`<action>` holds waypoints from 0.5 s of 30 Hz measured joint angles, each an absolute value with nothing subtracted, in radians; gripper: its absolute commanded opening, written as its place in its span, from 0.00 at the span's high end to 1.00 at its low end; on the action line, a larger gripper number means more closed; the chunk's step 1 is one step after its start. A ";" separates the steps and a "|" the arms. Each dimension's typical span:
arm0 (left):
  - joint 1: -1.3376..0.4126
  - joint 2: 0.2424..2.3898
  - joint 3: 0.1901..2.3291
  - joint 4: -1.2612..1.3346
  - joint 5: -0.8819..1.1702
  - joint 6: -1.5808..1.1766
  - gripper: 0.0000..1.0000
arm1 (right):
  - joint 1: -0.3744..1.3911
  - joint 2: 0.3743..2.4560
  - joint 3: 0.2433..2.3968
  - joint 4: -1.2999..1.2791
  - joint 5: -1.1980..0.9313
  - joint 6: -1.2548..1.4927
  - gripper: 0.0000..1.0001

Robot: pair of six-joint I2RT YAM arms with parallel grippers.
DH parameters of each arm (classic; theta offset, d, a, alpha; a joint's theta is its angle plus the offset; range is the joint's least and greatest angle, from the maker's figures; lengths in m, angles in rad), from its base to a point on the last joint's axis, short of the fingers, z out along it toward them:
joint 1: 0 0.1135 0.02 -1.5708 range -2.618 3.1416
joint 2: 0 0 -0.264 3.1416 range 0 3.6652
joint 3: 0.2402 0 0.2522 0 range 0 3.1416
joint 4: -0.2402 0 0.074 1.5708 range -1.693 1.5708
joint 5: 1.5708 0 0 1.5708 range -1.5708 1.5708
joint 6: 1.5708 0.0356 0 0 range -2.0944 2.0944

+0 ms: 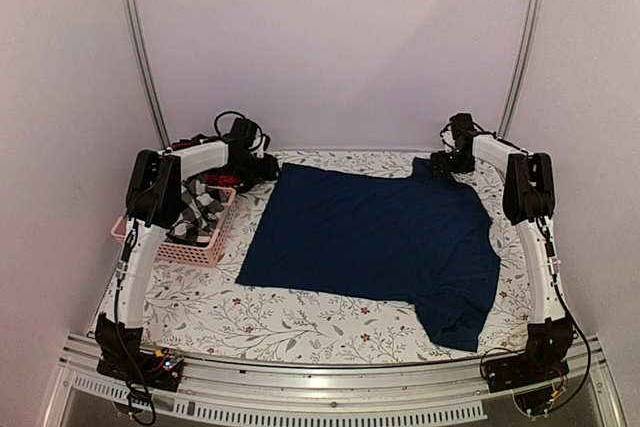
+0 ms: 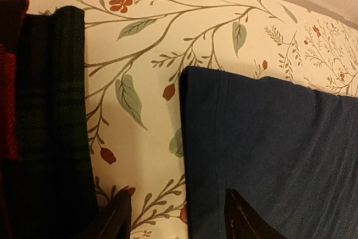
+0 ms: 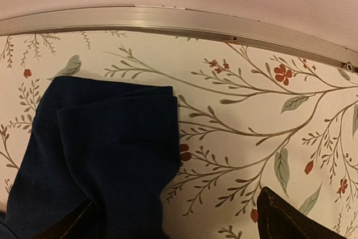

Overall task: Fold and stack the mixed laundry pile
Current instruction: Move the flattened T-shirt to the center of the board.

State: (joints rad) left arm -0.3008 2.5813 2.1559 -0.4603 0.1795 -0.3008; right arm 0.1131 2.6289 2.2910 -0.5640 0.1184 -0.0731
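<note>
A navy blue garment (image 1: 370, 237), shaped like a short-sleeved shirt, lies spread flat on the floral tablecloth. My left gripper (image 1: 262, 169) is open over its far left corner, the fingers straddling the garment's edge (image 2: 201, 155). My right gripper (image 1: 445, 162) is open at the far right sleeve (image 3: 112, 149); one finger is over the folded sleeve, the other over bare cloth. The black-and-white checked shirt (image 1: 200, 212) and a red-and-black plaid piece (image 1: 220, 180) lie in the pink basket. The plaid piece also shows in the left wrist view (image 2: 50, 110). The black lettered garment is out of view.
The pink slotted basket (image 1: 205, 250) stands at the left, under my left arm. The table's metal back rail (image 3: 168, 23) and the wall are just beyond both grippers. The floral tablecloth (image 1: 300, 312) shows in front of the garment.
</note>
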 measured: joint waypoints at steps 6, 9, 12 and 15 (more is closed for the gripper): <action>-0.298 2.580 2.150 -0.459 0.202 -0.299 0.38 | 0.022 2.629 2.283 -0.556 -0.034 -0.016 0.13; -0.307 2.557 2.104 -0.418 0.219 -0.280 0.36 | 0.001 2.629 2.275 -0.543 -0.067 0.009 0.15; -0.321 2.557 2.119 -0.423 0.219 -0.253 0.36 | -0.004 2.629 2.270 -0.533 -0.070 0.028 0.16; -0.340 2.598 2.230 -0.453 0.213 -0.231 0.36 | -0.001 2.629 2.267 -0.525 -0.060 0.038 0.16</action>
State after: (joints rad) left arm -0.3405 2.5984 2.2295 -0.4534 0.2134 -0.2314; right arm -0.0010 2.6286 2.2669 -0.5255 -0.0605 0.0380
